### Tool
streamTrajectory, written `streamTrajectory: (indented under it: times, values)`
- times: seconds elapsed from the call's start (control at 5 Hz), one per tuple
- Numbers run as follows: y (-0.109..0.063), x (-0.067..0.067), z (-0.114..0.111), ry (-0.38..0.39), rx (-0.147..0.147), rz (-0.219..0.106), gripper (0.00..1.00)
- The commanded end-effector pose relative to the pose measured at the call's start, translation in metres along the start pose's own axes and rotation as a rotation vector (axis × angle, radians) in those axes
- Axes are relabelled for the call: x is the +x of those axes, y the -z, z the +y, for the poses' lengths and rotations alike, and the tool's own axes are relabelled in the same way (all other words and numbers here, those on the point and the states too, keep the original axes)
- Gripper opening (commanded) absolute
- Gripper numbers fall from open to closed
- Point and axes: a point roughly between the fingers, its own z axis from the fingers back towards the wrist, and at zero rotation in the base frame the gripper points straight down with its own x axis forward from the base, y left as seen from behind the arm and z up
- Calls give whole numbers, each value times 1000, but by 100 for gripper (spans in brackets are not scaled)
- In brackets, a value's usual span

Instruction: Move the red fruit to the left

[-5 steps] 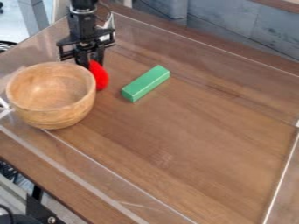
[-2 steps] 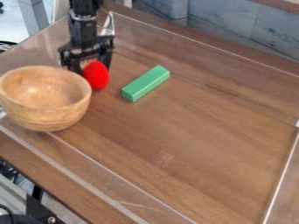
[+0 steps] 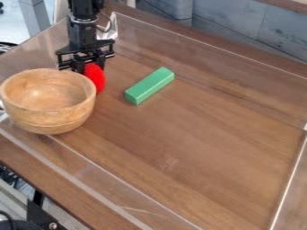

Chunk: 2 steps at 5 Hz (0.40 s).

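Observation:
The red fruit (image 3: pixel 95 78) is a small bright red toy on the wooden table, just right of the wooden bowl's far rim. My gripper (image 3: pixel 85 63) comes down on it from above, pointing almost straight down. Its black fingers are closed against the fruit's upper part, and the fruit's top is hidden between them. The fruit's lower red body shows below the fingers, close to the bowl; whether they touch I cannot tell.
A round wooden bowl (image 3: pixel 47 110) stands at the left. A green rectangular block (image 3: pixel 149 85) lies to the right of the fruit. Clear low walls (image 3: pixel 288 193) run along the table's edges. Bare wood fills the middle and right.
The fingers spread around the red fruit, then closed on it. The gripper and fruit shifted slightly left. The bowl slid a little left and toward the front.

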Motion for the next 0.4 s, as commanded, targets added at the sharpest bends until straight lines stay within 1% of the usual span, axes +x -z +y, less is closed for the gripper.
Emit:
streamTrajectory:
  times: [0.0,0.2]
  values:
    - [-9,16,6,-19,-6,-27,0]
    - [-13,10,7,-32,-7,-15,100]
